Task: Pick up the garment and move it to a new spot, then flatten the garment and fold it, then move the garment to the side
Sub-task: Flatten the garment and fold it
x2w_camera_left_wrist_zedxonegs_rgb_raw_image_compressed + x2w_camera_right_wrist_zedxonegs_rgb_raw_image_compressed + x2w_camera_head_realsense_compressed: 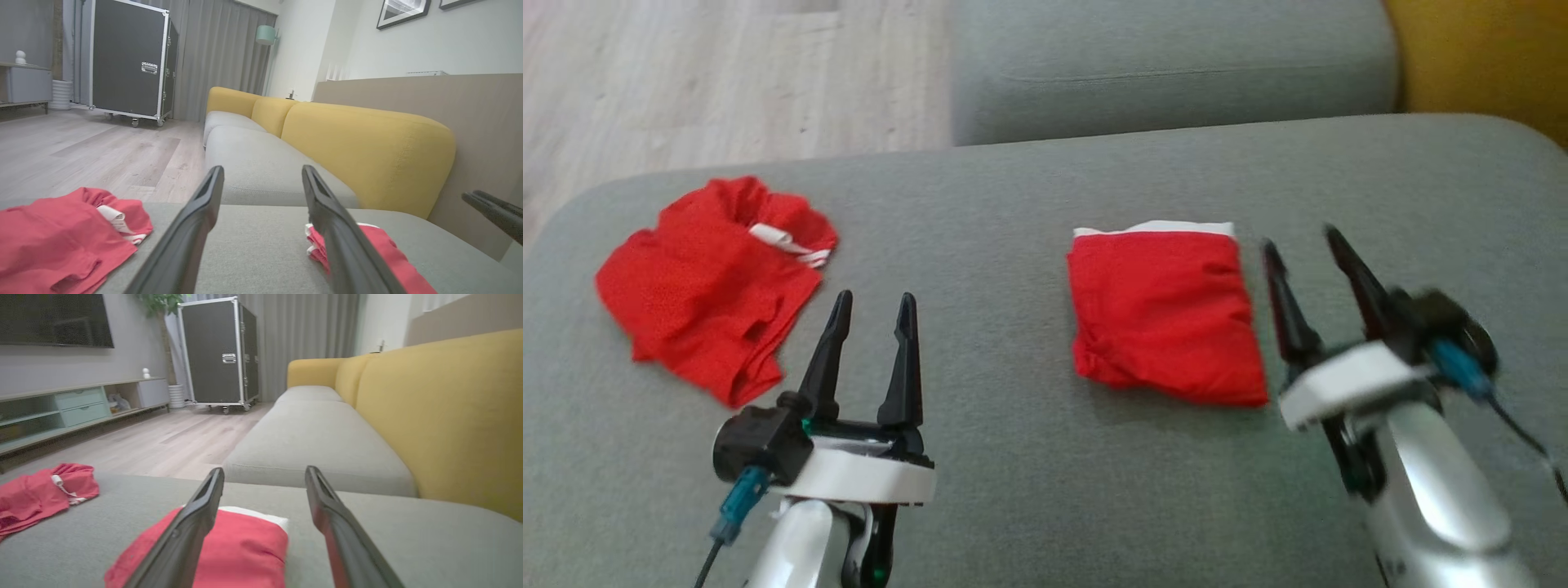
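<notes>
The right pincer point(1299, 238) gapes wide, empty, folded red cloth garment point(1164, 310) just left of it; left pincer point(875, 297) likewise. The right wrist view adds a yellow fabric sofa backrest point(441, 408).

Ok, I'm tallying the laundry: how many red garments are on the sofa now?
2. The crumpled garment lies at the left of the cushion; the folded garment lies right of centre, beside the right pincer. Nothing appears hidden.

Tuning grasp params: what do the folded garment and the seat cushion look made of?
Folded garment: thin soft red fabric, matte, probably a cotton-type knit; it creases and bunches at the corner. Seat cushion: grey woven upholstery, matte, fine grain; rounded edges suggest padding.
</notes>
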Robot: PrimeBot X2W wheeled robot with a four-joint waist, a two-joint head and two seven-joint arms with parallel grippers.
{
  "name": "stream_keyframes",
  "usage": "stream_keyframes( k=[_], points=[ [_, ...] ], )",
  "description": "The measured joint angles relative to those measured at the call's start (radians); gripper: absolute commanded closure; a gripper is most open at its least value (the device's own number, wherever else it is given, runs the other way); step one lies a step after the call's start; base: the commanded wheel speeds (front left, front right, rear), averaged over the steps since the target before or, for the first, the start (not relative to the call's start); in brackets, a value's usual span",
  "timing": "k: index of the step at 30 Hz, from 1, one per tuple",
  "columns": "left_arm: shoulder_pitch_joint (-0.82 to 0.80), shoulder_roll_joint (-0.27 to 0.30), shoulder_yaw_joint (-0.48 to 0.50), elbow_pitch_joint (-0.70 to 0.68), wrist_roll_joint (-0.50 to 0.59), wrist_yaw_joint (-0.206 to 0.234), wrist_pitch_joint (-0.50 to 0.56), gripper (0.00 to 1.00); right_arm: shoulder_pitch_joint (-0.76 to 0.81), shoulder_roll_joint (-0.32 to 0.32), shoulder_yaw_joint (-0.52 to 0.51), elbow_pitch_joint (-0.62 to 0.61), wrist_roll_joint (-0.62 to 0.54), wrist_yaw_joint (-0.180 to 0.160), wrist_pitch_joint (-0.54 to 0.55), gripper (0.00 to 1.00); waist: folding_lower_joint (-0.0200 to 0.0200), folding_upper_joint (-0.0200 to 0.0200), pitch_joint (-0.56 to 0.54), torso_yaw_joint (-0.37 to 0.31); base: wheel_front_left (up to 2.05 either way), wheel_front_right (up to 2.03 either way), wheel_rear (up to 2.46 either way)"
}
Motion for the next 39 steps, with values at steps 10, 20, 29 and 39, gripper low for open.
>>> stream_keyframes(
  k=[10, 20, 29, 39],
  points=[
    [0.055, 0.001, 0.019, -0.039, 0.0, -0.002, 0.0, 0.0, 0.194, 0.052, -0.177, -0.166, -0.108, 0.0, 0.0, 0.0, 0.0, 0.0, -0.006, -0.054, 0.0, 0.0, 0.0],
    [0.058, 0.001, 0.009, -0.036, 0.0, -0.009, 0.0, 0.0, 0.188, 0.057, -0.163, -0.188, -0.11, 0.0, 0.0, 1.0, -0.0001, 0.0, 0.029, -0.032, 0.0, 0.0, 0.0],
    [-0.038, 0.001, -0.039, -0.028, 0.0, -0.01, 0.0, 0.0, -0.002, 0.057, -0.174, 0.004, -0.163, 0.0, 0.0, 1.0, 0.0002, 0.0, 0.131, 0.05, 0.0, 0.0, 0.0],
    [-0.095, 0.0, -0.092, -0.021, -0.018, -0.009, 0.0, 0.0, -0.232, 0.025, -0.232, 0.417, -0.26, 0.0, 0.007, 1.0, 0.0003, 0.0, 0.225, 0.168, 0.0, 0.0, 0.0]
  ],
)
